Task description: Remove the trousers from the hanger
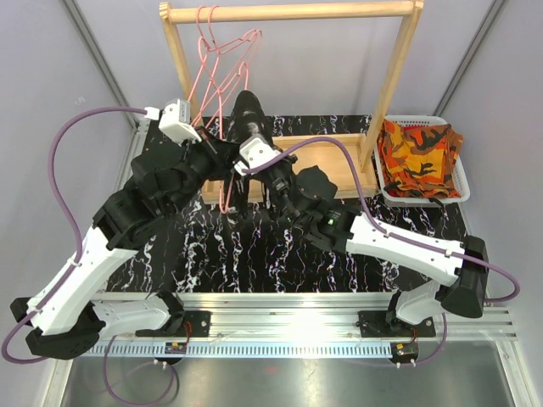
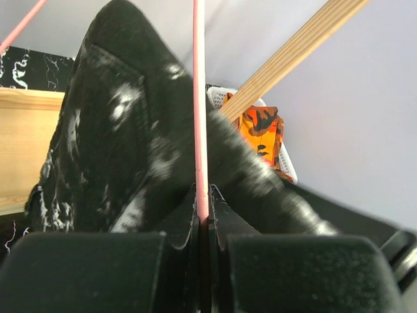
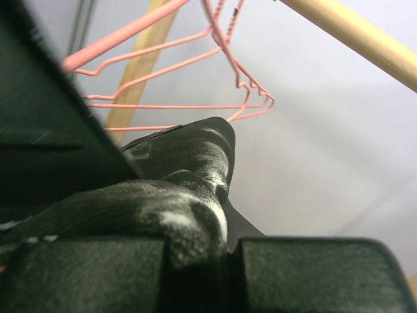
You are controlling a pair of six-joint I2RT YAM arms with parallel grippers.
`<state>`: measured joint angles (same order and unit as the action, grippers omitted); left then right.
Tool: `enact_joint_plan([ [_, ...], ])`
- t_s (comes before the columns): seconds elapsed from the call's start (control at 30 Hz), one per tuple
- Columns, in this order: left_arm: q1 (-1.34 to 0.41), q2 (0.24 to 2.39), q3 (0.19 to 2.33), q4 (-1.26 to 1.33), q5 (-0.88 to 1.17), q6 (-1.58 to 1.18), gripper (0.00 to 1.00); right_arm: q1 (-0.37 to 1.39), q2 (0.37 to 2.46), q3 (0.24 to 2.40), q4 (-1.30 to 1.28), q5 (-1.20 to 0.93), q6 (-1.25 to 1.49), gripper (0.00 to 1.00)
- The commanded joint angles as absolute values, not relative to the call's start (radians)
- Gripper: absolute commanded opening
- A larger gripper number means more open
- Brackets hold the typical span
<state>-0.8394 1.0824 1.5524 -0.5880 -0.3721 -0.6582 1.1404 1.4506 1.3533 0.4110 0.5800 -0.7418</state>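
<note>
Left gripper (image 2: 202, 218) is pinched fully closed on the thin pink wire of the hanger (image 2: 199, 98). Right gripper (image 3: 199, 261) is clamped tight on a bunched fold of the black speckled trousers (image 1: 247, 114), which are draped over that hanger under the wooden rack (image 1: 288, 11), left of centre. The camouflage pair (image 1: 420, 153) already sits in the white basket (image 1: 424, 202) at the far right; no red pair shows in any view. Main risk: the wire is smooth, round and narrow, so it could rotate or slide between the left pads once the right arm pulls, and the hanger would follow the cloth instead of releasing it. Second: the trousers are thick, matte, denim-like fabric with a rough white-flecked face, so drag over the wire looks high and a sideways pull may swing the hanger in the left grip. Third: the empty hangers (image 3: 195, 98) hang just beside it, springy and open-framed, easy to snag. The right grip holds only a fold, so it could creep out under load.
</note>
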Motion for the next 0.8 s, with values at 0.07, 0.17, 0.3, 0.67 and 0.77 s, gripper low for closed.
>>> enact_joint_plan([
  [0.07,-0.834,1.058,1.444,-0.561,-0.379,-0.653,0.0,1.077,1.336,1.479,0.563,0.618,-0.747,0.0],
  [0.17,-0.834,1.042,1.404,-0.552,-0.4,-0.658,0.0,1.062,1.304,1.476,0.549,0.621,-0.739,0.0],
  [0.3,-0.828,1.042,1.381,-0.564,-0.417,-0.652,0.0,1.043,1.267,1.471,0.522,0.626,-0.739,0.0],
  [0.67,-0.824,1.078,1.282,-0.551,-0.408,-0.638,0.0,0.917,1.272,1.721,0.158,0.638,-0.594,0.0],
  [0.77,-0.824,1.075,1.252,-0.545,-0.403,-0.634,0.0,0.899,1.281,1.781,0.095,0.658,-0.587,0.0],
])
